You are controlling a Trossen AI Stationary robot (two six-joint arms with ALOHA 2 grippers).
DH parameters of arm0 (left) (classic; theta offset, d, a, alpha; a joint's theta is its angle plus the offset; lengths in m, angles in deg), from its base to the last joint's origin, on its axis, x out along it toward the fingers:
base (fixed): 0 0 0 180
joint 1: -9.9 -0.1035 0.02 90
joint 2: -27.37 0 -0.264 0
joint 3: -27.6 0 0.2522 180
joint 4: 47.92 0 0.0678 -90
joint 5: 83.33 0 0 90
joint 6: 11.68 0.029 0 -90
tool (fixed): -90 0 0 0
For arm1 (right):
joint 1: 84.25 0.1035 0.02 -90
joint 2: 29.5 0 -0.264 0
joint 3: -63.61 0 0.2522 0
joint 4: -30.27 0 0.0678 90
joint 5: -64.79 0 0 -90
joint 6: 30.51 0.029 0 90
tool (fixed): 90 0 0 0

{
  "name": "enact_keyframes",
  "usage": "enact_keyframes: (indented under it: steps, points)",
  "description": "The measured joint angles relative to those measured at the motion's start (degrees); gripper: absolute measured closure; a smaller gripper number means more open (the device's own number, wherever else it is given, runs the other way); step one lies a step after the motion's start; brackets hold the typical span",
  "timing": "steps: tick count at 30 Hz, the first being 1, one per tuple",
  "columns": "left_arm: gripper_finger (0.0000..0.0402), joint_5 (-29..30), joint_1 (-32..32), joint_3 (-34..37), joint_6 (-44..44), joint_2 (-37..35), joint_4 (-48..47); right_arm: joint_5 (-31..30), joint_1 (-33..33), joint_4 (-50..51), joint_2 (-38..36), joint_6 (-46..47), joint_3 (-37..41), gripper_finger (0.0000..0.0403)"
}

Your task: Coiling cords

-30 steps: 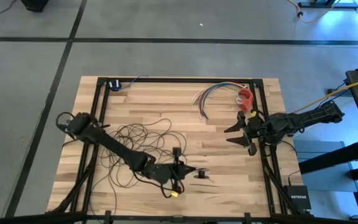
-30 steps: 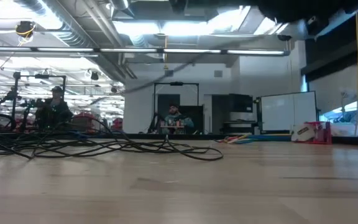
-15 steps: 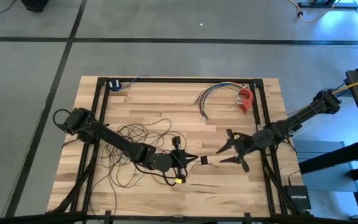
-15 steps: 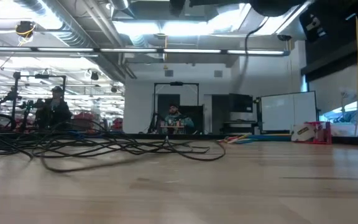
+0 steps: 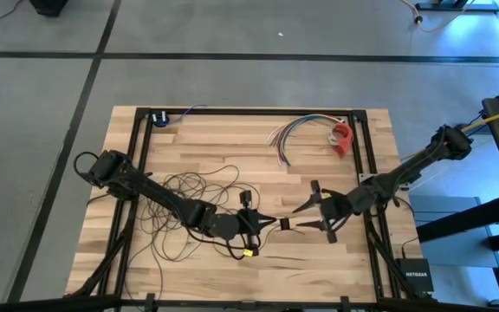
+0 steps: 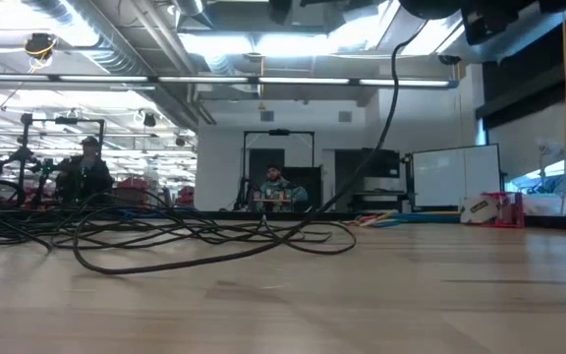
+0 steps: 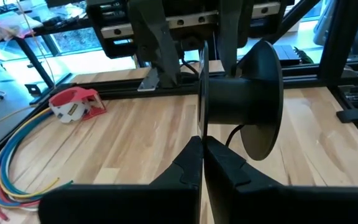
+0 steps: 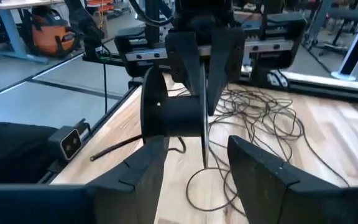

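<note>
The cord (image 5: 189, 195) lies in loose dark loops on the left half of the wooden table; its loops also show in the low view (image 6: 165, 236). One strand (image 6: 386, 108) rises from the heap, out of the low view's top. At its end is a small black spool-shaped puck (image 5: 285, 224), held above the near middle of the table by my left gripper (image 5: 272, 224), which is shut on it. My right gripper (image 5: 305, 217) faces it from the right, open. Its fingertips (image 8: 143, 165) stand just short of the puck (image 8: 173, 115) without touching. My left gripper pinches the puck's thin flange (image 7: 202, 93) between its two fingers, at the flange's rim. The fingers come about level from the table's left. The flange stands upright and edge-on between them, and the second flange (image 7: 263, 99) sticks out to one side. The puck hangs clear of the table.
A bundle of multicoloured wires (image 5: 288, 132) and a red tape dispenser (image 5: 343, 139) lie at the far right. Black frame rails (image 5: 141, 173) run along the table's sides. A small blue thing (image 5: 159, 118) sits at the far left corner. A yellow cable (image 5: 492, 117) runs off the table's right.
My right gripper, staying open, has swung from the far right toward the near middle, up to the puck. My left gripper has carried the puck a little toward the far edge and up. A strand of cord has lifted off the table, and a loop has been dragged nearer.
</note>
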Motion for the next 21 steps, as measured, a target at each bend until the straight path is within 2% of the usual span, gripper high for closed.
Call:
enact_keyframes:
  steps: [11,21]
  points:
    - [0.04,0.0,0.0,0.0,0.0,0.0,0.04,-2.99,-0.07,-5.06,1.27,-2.29,0.0,0.023]
    - [0.0395,0.0,0.0,0.0,-0.21,0.0,0.06,-3.02,-0.06,-5.04,1.94,-4.24,0.02,0.035]
